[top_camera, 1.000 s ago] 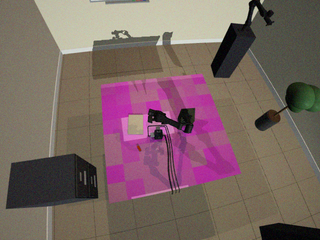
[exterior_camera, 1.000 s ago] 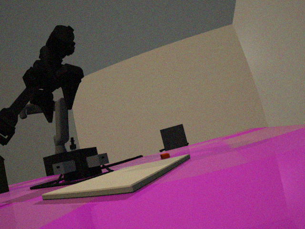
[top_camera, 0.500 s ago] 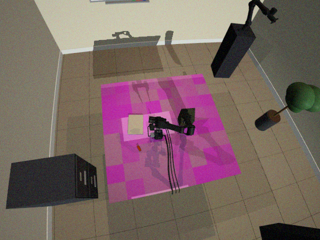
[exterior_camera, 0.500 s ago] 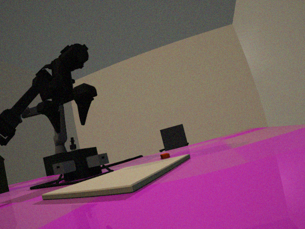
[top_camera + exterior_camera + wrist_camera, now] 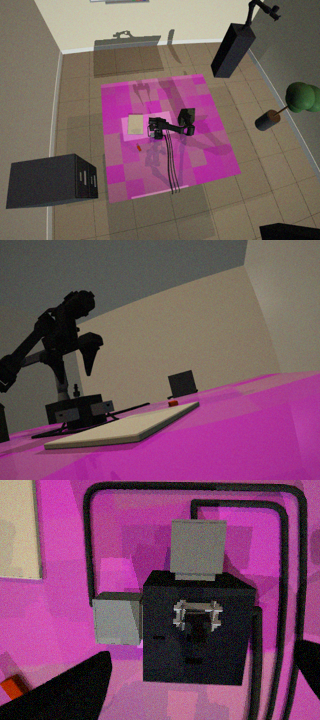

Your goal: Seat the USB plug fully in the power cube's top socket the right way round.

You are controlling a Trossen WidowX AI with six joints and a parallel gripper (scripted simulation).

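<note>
1. Biggest thing is the table top (image 5: 214,165) (image 5: 232,436) (image 5: 60,652), pink and magenta patches all over.
2. Next, the black arm (image 5: 175,127) (image 5: 28,340) reaches from its base across to the area over the power cube.
3. Black cables (image 5: 169,157) (image 5: 134,407) (image 5: 284,580) run around the cube, with a bunch of them trailing off to the table edge.
4. A flat cream board (image 5: 135,124) (image 5: 124,424) (image 5: 17,530) lies on the table near the cube, apart from it.
5. The gripper (image 5: 154,124) (image 5: 74,379) (image 5: 200,654) points down with its fingers spread wide and nothing between them. Tips are up above the cube's top, not on the plug.
6. The dark power cube (image 5: 158,134) (image 5: 86,407) (image 5: 165,665) sits on the table, with grey blocks (image 5: 152,135) (image 5: 67,415) (image 5: 198,545) on two of its sides.
7. The USB plug (image 5: 76,391) (image 5: 197,625) stands upright on top of the cube, sticking up, with pale metallic bits around it in the wrist view. It's pretty dark and grainy, so I can't tell which way round it is.
8. Smallest: a little orange-red piece (image 5: 139,148) (image 5: 173,403) (image 5: 12,686), lying on the table well apart from the cube.
</note>
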